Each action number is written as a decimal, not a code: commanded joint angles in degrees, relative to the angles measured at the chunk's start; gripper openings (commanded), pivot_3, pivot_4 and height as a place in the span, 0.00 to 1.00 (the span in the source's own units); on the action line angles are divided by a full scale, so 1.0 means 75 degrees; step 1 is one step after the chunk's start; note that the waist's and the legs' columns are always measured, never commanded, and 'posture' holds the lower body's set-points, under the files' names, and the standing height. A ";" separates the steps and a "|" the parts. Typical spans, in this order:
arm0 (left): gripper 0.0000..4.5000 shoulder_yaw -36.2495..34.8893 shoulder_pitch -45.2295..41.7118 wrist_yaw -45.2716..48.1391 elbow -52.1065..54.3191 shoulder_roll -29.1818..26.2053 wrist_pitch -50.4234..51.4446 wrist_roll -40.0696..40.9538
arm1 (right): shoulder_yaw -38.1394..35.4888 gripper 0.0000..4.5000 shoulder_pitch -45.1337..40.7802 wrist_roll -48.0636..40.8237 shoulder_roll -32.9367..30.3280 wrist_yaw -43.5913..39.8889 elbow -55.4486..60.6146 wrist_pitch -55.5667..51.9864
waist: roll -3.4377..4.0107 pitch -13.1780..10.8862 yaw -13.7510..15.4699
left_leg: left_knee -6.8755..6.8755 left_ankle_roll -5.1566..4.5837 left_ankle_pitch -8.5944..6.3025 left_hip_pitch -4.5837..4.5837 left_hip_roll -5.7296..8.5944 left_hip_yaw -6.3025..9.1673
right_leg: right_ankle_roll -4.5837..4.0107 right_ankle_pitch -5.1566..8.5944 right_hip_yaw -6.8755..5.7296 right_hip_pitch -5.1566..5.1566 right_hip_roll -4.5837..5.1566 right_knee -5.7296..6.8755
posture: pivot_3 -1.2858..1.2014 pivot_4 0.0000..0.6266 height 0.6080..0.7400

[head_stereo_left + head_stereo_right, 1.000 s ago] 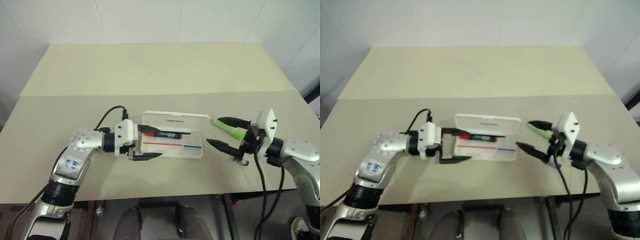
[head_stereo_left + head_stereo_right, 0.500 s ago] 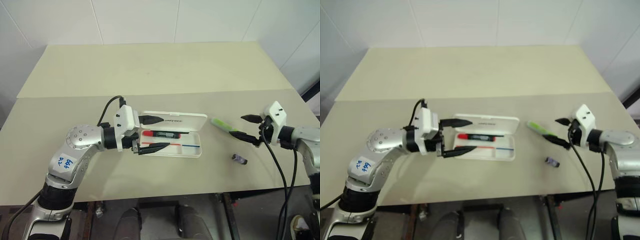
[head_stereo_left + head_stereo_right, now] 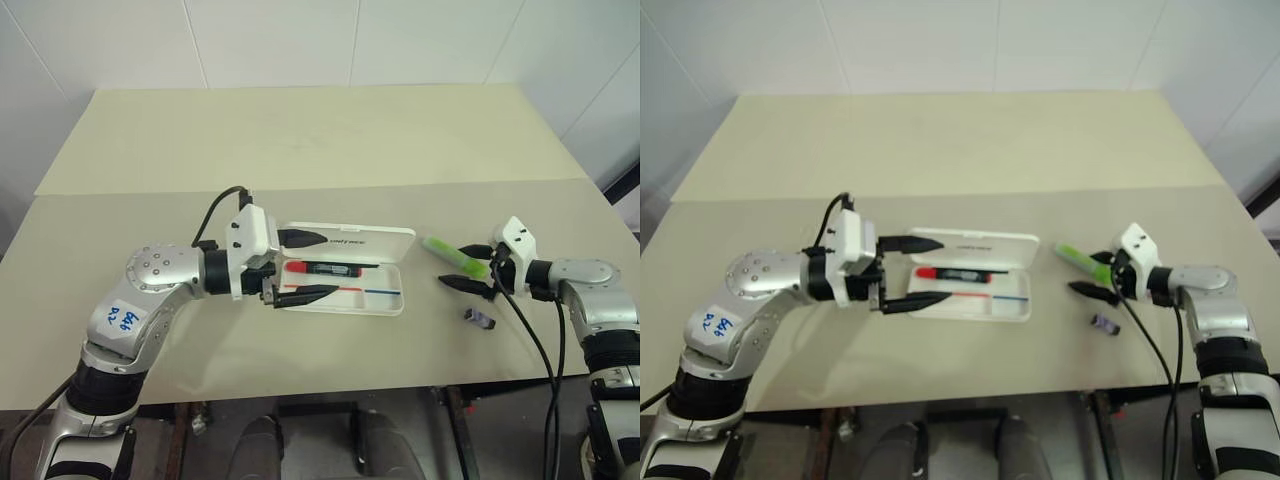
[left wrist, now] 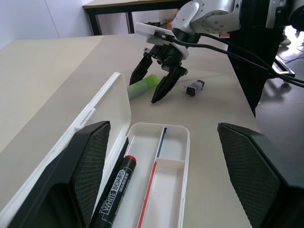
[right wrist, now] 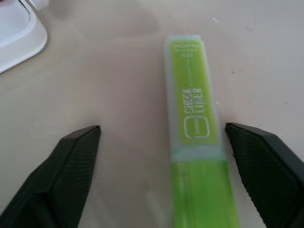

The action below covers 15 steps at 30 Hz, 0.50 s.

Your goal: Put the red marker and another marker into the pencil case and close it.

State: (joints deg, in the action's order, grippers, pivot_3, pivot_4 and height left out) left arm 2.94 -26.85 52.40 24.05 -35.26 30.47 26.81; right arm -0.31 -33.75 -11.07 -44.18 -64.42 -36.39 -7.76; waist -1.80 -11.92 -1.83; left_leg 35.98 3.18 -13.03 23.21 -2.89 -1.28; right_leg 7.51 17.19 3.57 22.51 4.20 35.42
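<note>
Lime-green highlighter (image 5: 198,137) lies on the table just right of the open pencil case (image 3: 390,300), between your right gripper's (image 3: 468,267) spread fingers; centre them before clenching.

The pencil case (image 3: 345,270) lies open on the bench (image 3: 300,150), its lid tipped back on the far side. The red marker (image 3: 322,268) lies in the tray, along the hinge side. The left gripper (image 3: 300,266) straddles the case's left end, one jaw over the lid, the other at the near rim. Well to the right, the highlighter (image 3: 455,256) lies between the jaws of the right gripper (image 3: 466,267). A small block (image 3: 480,318) sits just nearer than those jaws.
</note>
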 commanded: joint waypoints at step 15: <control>0.88 0.0089 -0.0476 0.0528 -0.0146 -0.0080 -0.0493 0.0023 | -0.0151 0.25 0.0014 0.0518 -0.0469 0.0461 -0.0645 0.0165 | -0.0001 0.0000 0.0034 | 0.0029 -0.0015 0.0016 -0.0001 0.0015 0.0000 | -0.0065 0.0019 0.0006 -0.0025 0.0015 -0.0014 | 0.52 0.24 1.00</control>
State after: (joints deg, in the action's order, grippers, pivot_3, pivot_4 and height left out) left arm 3.48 -29.29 55.60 22.93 -35.82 28.12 26.78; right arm -0.29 -35.04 -10.08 -44.56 -64.29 -40.25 -6.09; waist -1.81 -11.91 -1.58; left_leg 36.20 3.07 -12.91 23.21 -2.77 -1.28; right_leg 7.02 17.33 3.62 22.32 4.32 35.32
